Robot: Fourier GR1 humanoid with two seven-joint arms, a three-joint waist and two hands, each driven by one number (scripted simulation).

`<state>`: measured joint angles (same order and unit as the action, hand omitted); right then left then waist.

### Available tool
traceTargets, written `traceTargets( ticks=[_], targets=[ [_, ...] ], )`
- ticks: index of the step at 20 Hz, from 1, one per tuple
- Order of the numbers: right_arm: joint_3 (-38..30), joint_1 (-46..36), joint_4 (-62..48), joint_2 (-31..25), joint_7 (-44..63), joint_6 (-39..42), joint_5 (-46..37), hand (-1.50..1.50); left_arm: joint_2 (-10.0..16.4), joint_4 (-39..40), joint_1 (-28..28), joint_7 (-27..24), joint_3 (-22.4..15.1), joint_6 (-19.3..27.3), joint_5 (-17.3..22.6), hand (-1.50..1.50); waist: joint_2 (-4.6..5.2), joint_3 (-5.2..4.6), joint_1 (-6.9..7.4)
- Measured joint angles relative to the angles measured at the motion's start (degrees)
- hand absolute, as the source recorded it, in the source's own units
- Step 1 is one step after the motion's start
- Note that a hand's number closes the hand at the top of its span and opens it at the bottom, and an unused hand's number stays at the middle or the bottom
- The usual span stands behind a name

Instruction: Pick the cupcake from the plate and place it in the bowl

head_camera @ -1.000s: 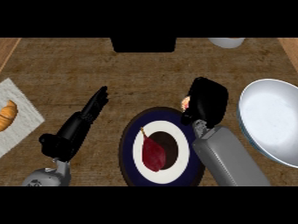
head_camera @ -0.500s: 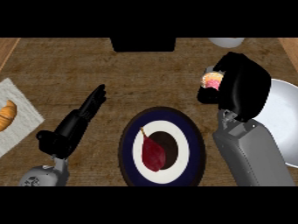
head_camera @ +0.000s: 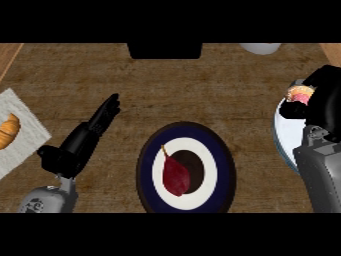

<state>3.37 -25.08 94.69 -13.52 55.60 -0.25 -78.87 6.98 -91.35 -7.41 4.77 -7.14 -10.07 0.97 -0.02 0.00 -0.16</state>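
Carrying the cupcake (head_camera: 301, 94) over the rim of the bowl (head_camera: 283, 131), we have the right hand (head_camera: 334, 107), fingers curled round it — next we should lower and release; the left hand (head_camera: 84, 137) lies open.

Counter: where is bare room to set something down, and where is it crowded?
Bare: the wide strip between the black block and the plate, and the gap between plate and bowl. Crowded: the right edge, where the right hand holds the cupcake at the bowl; the left hand lies between napkin and plate.
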Motion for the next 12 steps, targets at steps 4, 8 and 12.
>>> traceTargets(
  ticks=[4, 8, 12],
  targets=[
    [-3.7, 0.9, -4.8, -2.6, -3.4, -3.4, 0.2, 1.50, -0.6, -0.2, -0.5, 0.8, 0.1, 0.1, -0.3, 0.00, 0.04, 0.00, 0.17],
    [-8.2, 3.4, -7.7, -3.5, -6.3, -0.2, 7.0, 1.50, -0.7, -0.1, 0.1, 0.4, 0.0, -0.2, -0.6, 0.00, 0.06, 0.02, 0.01],
    [-13.9, 4.5, -12.2, -2.8, -10.4, 0.7, 16.3, -1.50, -1.5, 0.7, 0.7, -0.8, -0.5, 0.3, -1.3, 0.00, 0.13, 0.05, 0.08]
  ],
)
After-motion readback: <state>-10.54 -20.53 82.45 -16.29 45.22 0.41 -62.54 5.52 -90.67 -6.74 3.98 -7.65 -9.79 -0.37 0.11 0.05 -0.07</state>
